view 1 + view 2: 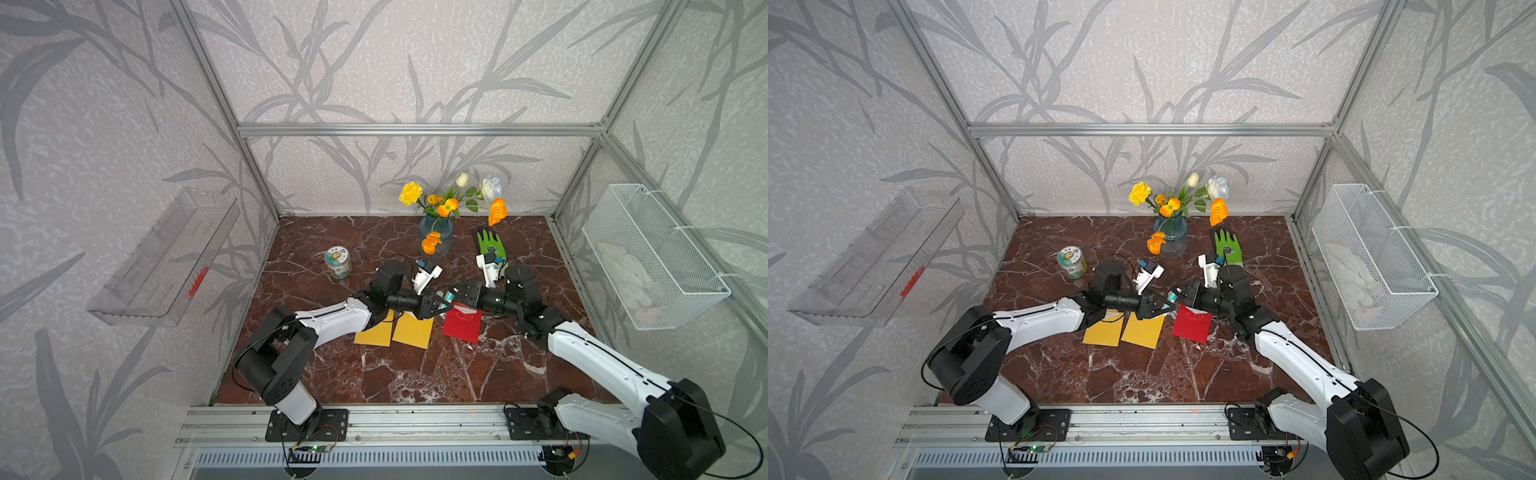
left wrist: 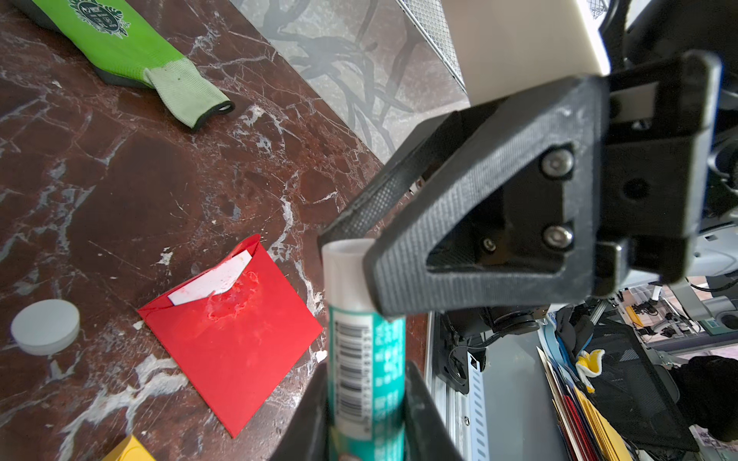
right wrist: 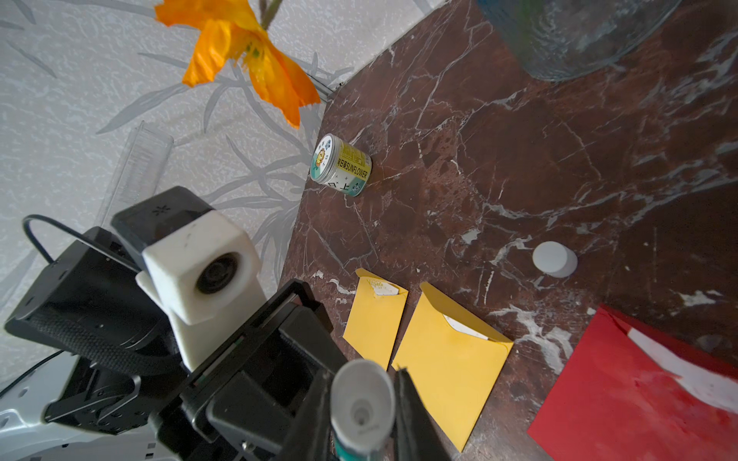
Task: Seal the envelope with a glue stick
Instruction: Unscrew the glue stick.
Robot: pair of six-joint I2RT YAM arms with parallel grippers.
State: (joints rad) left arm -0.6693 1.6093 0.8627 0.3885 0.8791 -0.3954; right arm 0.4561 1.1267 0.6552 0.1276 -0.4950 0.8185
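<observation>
Showing the glue stick (image 1: 448,297) held clear of the counter (image 1: 374,374) at the centre of the frame in both top views, gripped at both ends. The left end effector (image 1: 441,305) is pressed onto the green-labelled barrel, and the right end effector (image 1: 456,296) is pinching the white end. A white cap (image 2: 44,326) lies loose at the left edge of the left wrist view, apart from the red envelope (image 2: 235,339), whose flap area shows a white strip and a smeared patch. Two yellow envelopes (image 3: 451,359) lie side by side at lower centre of the right wrist view. The step in hand looks like a two-handed regrasp or twist of the tube. Done well, one grip holds firm while the other turns or lets go, never both loosening together. The working end should then meet the red flap squarely, with light pressure so the paper does not drag.
</observation>
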